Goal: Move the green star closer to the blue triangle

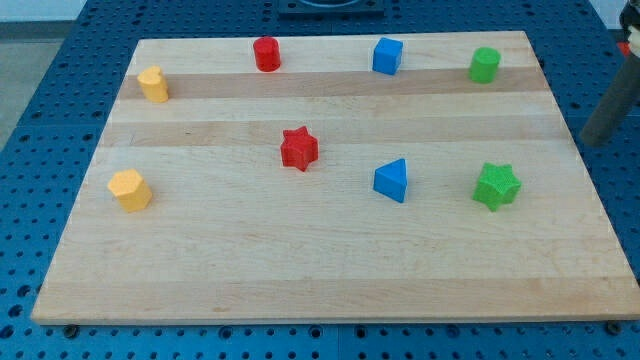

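The green star [496, 186] lies on the wooden board [300, 270] at the view's right. The blue triangle [391, 180] lies to its left, about a hundred pixels away, with bare board between them. My tip [596, 141] is the lower end of a dark rod at the view's right edge. It is just off the board's right side, up and to the right of the green star, and touches no block.
A red star [298, 148] lies near the middle. Along the top are a yellow block [153, 84], a red cylinder [266, 53], a blue block [387, 56] and a green cylinder [484, 65]. A yellow block [130, 189] lies at the left.
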